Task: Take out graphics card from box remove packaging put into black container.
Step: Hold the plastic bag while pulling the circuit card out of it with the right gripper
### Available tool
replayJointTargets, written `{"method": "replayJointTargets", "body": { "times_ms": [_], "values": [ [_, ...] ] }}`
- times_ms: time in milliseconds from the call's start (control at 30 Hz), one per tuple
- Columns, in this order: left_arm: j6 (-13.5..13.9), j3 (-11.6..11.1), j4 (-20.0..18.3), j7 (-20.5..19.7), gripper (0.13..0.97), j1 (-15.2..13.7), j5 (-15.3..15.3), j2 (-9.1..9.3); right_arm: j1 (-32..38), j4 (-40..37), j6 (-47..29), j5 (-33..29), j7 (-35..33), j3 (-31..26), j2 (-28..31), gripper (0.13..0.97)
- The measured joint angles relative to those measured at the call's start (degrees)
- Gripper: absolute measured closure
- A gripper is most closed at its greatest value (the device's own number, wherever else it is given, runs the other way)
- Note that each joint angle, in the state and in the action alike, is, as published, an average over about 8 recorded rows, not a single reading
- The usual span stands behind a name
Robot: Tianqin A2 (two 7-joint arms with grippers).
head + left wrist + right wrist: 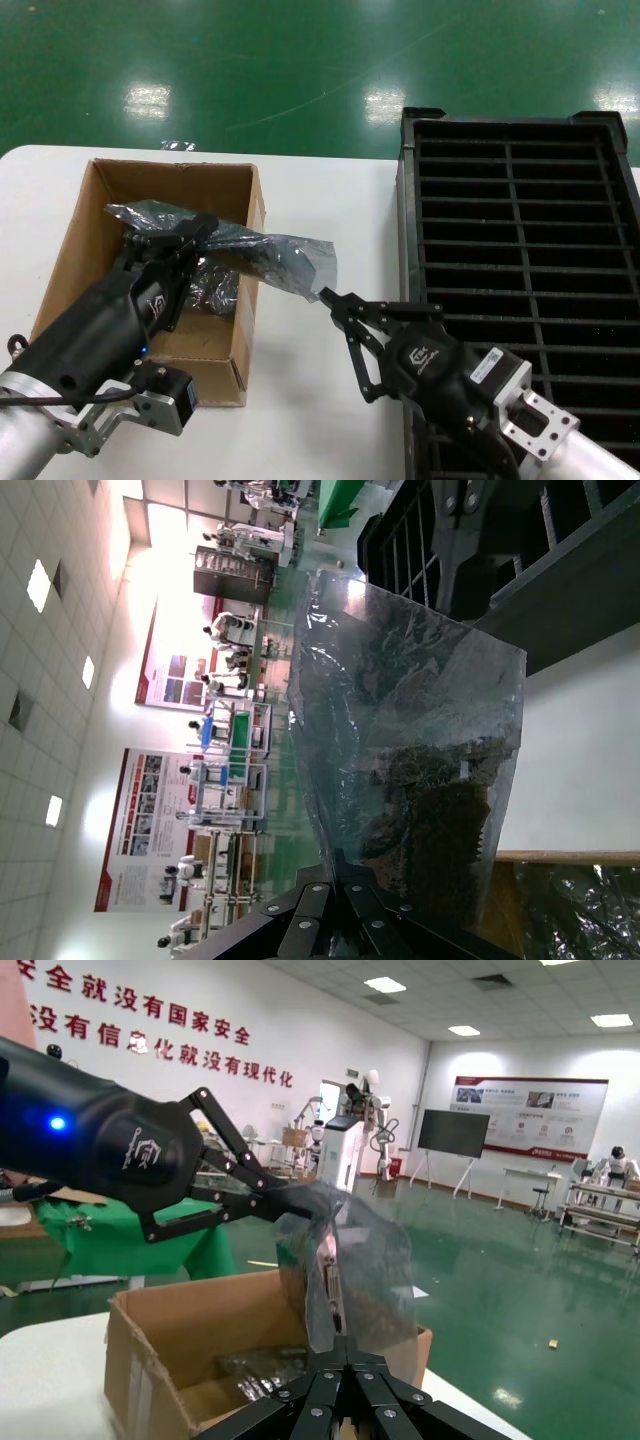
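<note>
bagged card stretched between two claws over the box edge

nearest the robot, the right claw (328, 297) is clenched on one end of the packaging (270, 252), over the white worktop (330, 190) between the box (245, 330) and the black container (520, 250). the left claw (192, 232) is clenched on the bag's other end, above the open box. the bag hangs in the air between them, crossing over the box's right wall.

the graphics card (330, 1290) is inside the bag; the right wrist view shows a pale edge and dark board through the plastic. more crinkly bags (215, 290) lie on the box floor below.

farther back, the black container stands at the right with its slots seemingly empty; nothing has reached it yet.

the risks, as i judge them: both grips seem to hold only thin, slick film, so a pull apart could slip one end free or tear the bag. if the card then slides out of an open end, it could drop onto the worktop or back into the box. a low swing might also catch the box wall and drag the box along.
</note>
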Motion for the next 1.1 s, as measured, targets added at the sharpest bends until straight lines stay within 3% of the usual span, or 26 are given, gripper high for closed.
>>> {"method": "replayJointTargets", "body": {
  "times_ms": [1100],
  "values": [
    [0.00, 0.00, 0.00, 0.00, 0.958, 0.00, 0.00, 0.00, 7.07, -9.47, -5.43, 2.72, -4.93, 0.82, -5.06, 0.962]
  ]
}}
